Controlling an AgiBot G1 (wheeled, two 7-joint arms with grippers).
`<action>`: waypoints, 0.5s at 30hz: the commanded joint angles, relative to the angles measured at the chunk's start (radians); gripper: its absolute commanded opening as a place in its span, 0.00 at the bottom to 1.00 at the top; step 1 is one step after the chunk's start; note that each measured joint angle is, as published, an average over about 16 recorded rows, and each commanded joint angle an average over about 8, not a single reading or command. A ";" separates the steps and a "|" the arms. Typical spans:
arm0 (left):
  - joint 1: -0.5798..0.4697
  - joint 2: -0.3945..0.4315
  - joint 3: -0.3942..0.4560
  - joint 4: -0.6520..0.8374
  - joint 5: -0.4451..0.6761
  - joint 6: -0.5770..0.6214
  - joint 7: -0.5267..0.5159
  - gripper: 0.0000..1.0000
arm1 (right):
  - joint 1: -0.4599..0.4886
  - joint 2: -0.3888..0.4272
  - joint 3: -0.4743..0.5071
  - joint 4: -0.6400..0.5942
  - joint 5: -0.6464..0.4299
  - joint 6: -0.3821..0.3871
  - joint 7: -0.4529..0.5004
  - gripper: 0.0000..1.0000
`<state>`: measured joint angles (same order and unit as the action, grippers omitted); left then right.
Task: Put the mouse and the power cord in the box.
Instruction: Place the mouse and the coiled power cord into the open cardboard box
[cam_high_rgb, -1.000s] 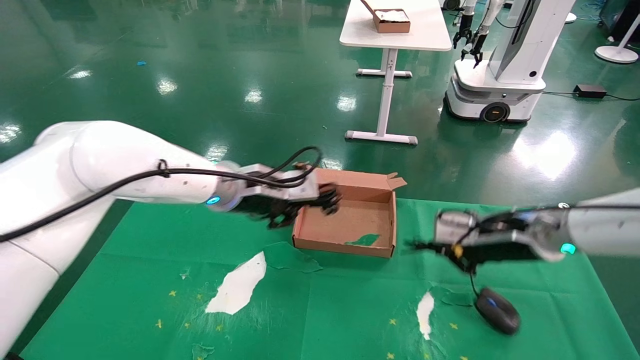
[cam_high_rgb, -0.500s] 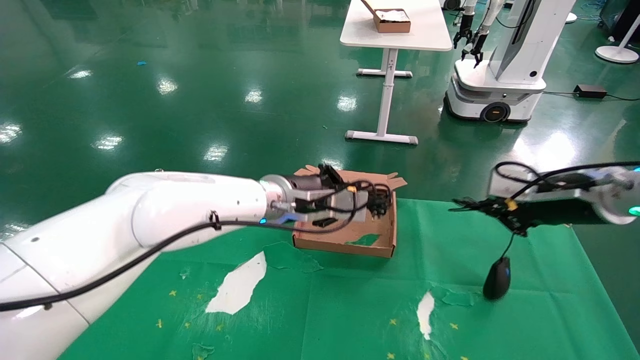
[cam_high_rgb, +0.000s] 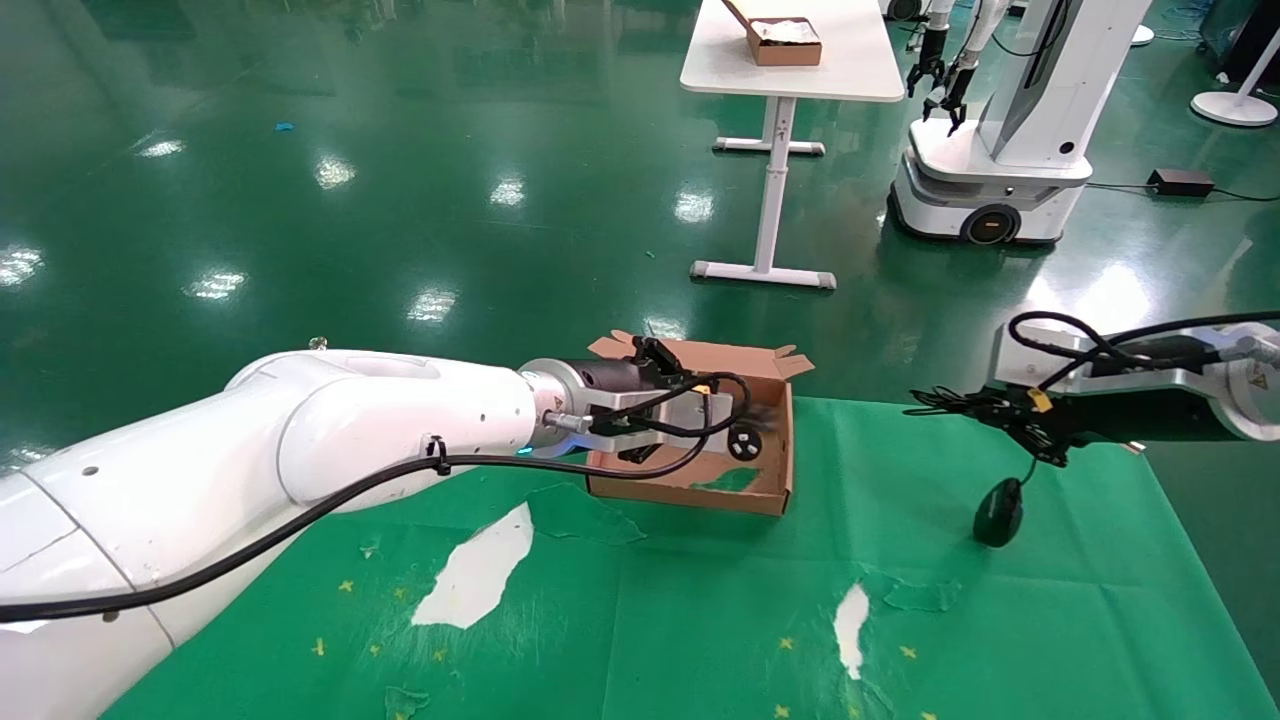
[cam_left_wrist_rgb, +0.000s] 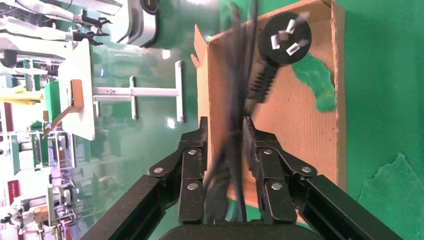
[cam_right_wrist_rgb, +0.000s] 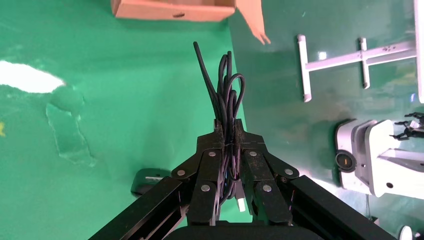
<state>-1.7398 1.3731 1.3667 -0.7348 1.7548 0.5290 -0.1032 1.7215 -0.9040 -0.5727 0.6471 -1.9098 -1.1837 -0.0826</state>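
The brown cardboard box (cam_high_rgb: 690, 492) lies open at the far middle of the green cloth. My left gripper (cam_left_wrist_rgb: 225, 125) reaches over it from the left, opening to let go of the bundled black power cord (cam_left_wrist_rgb: 235, 150). The cord's pronged plug (cam_high_rgb: 745, 443) dangles just above the box floor (cam_left_wrist_rgb: 300, 115). To the right of the box, my right gripper (cam_high_rgb: 975, 408) is shut on the mouse's looped thin cable (cam_right_wrist_rgb: 227, 95). The black mouse (cam_high_rgb: 1000, 510) hangs nose-up from it, close over the cloth. The mouse (cam_right_wrist_rgb: 147, 181) also shows below the fingers, and the USB plug (cam_right_wrist_rgb: 241, 202) between them.
The green cloth (cam_high_rgb: 700, 620) has torn white patches (cam_high_rgb: 475, 575) near the front. Beyond the table is shiny green floor, with a white table (cam_high_rgb: 790, 60) carrying a small brown box (cam_high_rgb: 783, 42) and another robot (cam_high_rgb: 1000, 150) farther off.
My left gripper has carried the power cord from the box's left rim to over its inside. My right gripper has lifted the mouse off the cloth by its cable, up and rightward.
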 joint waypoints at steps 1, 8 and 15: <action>-0.004 0.000 0.017 -0.003 -0.010 -0.007 -0.004 1.00 | 0.003 -0.002 0.003 0.000 0.005 0.000 -0.003 0.00; -0.032 -0.002 0.039 0.080 -0.055 -0.026 -0.056 1.00 | 0.020 -0.021 0.016 0.027 0.036 -0.008 -0.014 0.00; -0.080 -0.014 0.064 0.277 -0.056 -0.018 -0.121 1.00 | 0.034 -0.070 0.031 0.059 0.076 0.000 -0.039 0.00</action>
<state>-1.8196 1.3541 1.4331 -0.4609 1.7068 0.5260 -0.2213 1.7550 -0.9831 -0.5433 0.6982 -1.8366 -1.1736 -0.1266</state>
